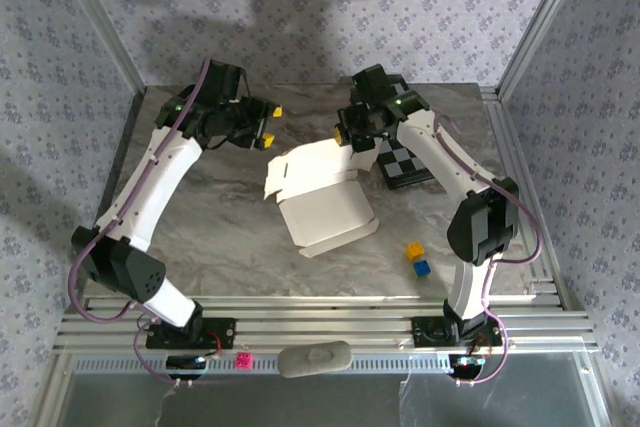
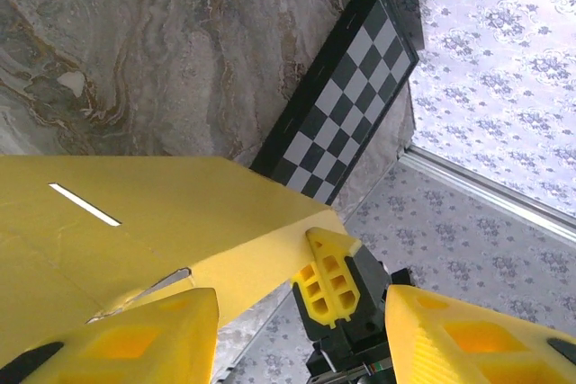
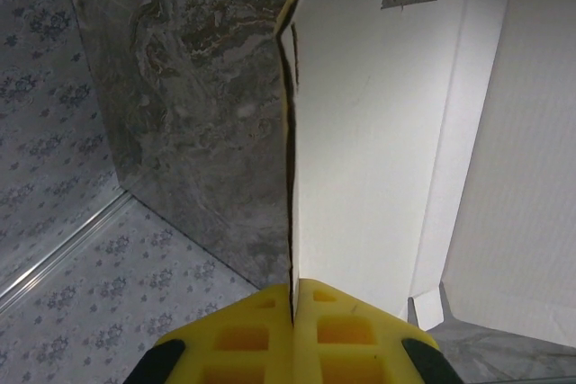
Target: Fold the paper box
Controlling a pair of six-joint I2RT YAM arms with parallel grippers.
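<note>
The paper box (image 1: 322, 199) lies half unfolded mid-table with its whitish inside up. In the left wrist view its yellow outer face (image 2: 135, 213) rises as a panel with a slot. My right gripper (image 1: 346, 133) is shut on the far flap's edge. In the right wrist view the thin wall (image 3: 292, 177) runs straight into my shut right gripper (image 3: 294, 299), with the white inside (image 3: 387, 132) to its right. My left gripper (image 1: 270, 125) hovers open just left of the box's far corner, touching nothing. In the left wrist view my left gripper (image 2: 300, 303) looks at the right gripper's fingers (image 2: 328, 281) pinching the corner.
A black-and-white chequered board (image 1: 405, 165) lies behind the right gripper, also visible as the chequered board (image 2: 346, 105). A small yellow cube (image 1: 414, 248) and a blue cube (image 1: 421, 267) sit near the right arm's base. Aluminium rails (image 1: 520, 177) border the table.
</note>
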